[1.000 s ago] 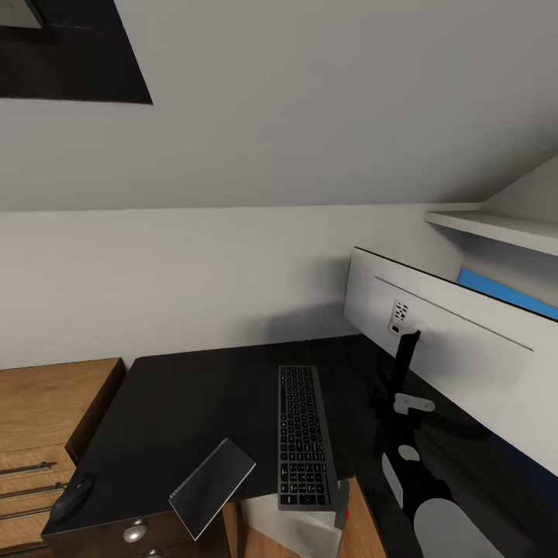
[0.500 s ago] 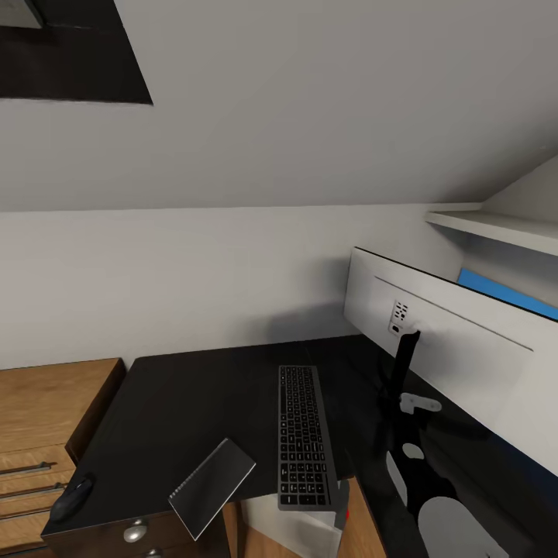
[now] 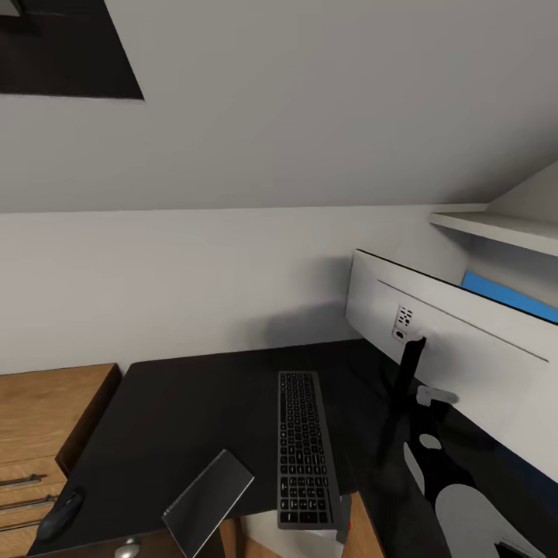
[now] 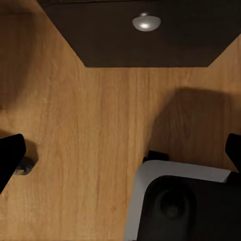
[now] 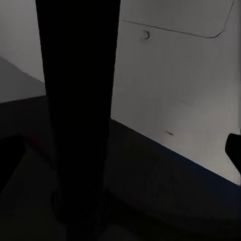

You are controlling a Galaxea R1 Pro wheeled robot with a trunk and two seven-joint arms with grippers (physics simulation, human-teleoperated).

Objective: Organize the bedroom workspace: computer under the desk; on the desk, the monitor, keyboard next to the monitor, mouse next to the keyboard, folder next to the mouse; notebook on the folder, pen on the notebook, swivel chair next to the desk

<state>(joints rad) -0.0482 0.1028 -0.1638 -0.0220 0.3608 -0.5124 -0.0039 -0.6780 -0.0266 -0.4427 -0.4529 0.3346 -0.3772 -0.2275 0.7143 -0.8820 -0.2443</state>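
Note:
On the black desk point(image 3: 194, 411) a dark keyboard point(image 3: 305, 446) lies lengthwise, its near end past the front edge. At the right stands the white monitor point(image 3: 465, 353), seen from behind, on a black stand point(image 3: 408, 372). A black mouse point(image 3: 58, 514) rests at the desk's left front corner. A flat grey notebook point(image 3: 208, 500) overhangs the front edge. My right gripper point(image 3: 431, 397) is level with the stand; in the right wrist view the stand point(image 5: 78, 110) fills the gap of the open gripper point(image 5: 120, 153). My left gripper point(image 4: 120, 153) is open over wood flooring. Folder, pen and chair are out of view.
A wooden drawer unit point(image 3: 39, 418) adjoins the desk on the left. A white shelf point(image 3: 496, 226) hangs above the monitor under the sloped ceiling. A white box point(image 3: 298, 536) sits below the desk's front edge. The left wrist view has a dark drawer front with a silver knob point(image 4: 146, 21).
The head view has shifted slightly, so everything sits a little lower. My right gripper has slid a short way rightwards, closer beside the monitor stand.

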